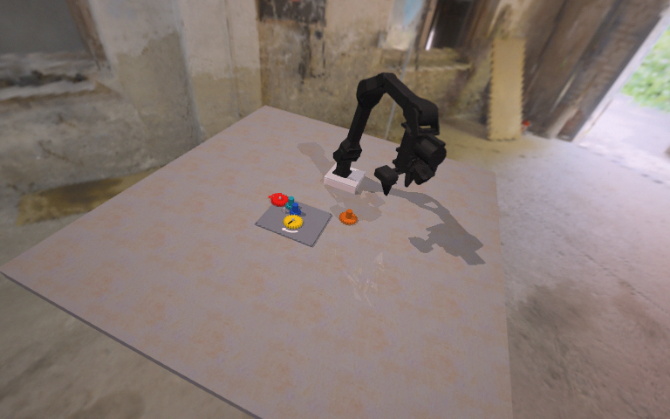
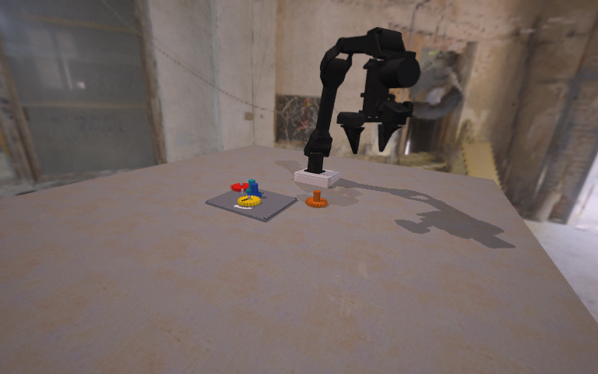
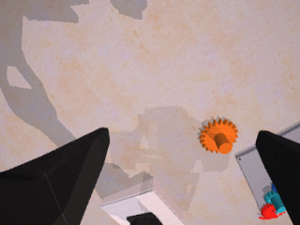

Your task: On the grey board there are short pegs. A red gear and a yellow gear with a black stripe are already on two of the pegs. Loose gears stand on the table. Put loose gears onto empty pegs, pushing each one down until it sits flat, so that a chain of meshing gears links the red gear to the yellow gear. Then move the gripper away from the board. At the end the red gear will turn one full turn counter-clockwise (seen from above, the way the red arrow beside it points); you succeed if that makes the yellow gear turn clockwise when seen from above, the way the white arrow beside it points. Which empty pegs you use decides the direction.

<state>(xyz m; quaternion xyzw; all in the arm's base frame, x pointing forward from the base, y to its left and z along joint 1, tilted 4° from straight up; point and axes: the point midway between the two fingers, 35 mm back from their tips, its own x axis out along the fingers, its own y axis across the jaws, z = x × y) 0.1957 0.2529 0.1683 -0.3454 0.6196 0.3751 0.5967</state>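
Open fingers, orange gear loose

Table (image 1: 276, 305) (image 2: 264, 282) (image 3: 141, 61): below fingers. Arm (image 1: 362, 118) (image 2: 328, 99): carries gripper (image 1: 395, 185) (image 2: 368, 152) (image 3: 184, 137), fingers wide apart, nothing between. Grey board (image 1: 311, 230) (image 2: 269, 209) (image 3: 253, 175): below fingertips, off to one side. Orange gear (image 1: 348, 217) (image 2: 316, 202) (image 3: 217, 135): upright on table, lower than fingertips, beside board.

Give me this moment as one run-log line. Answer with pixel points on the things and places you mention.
claw (image 1: 390, 182) (image 2: 368, 152) (image 3: 184, 137): open, nothing held, off board | orange gear (image 1: 348, 217) (image 2: 316, 202) (image 3: 218, 136): on table | teal, blue gears: at board | meshing: unclear

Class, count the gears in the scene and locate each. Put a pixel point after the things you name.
5: red gear (image 1: 279, 199) (image 2: 239, 187) (image 3: 269, 212), teal gear (image 1: 290, 201) (image 2: 251, 182) (image 3: 277, 202), blue gear (image 1: 295, 209) (image 2: 254, 189) and yellow gear (image 1: 292, 222) (image 2: 249, 201) at the grey board (image 1: 311, 230) (image 2: 269, 210) (image 3: 253, 175); orange gear (image 1: 348, 217) (image 2: 316, 202) (image 3: 218, 135) on the table beside it. Others may be hidden.
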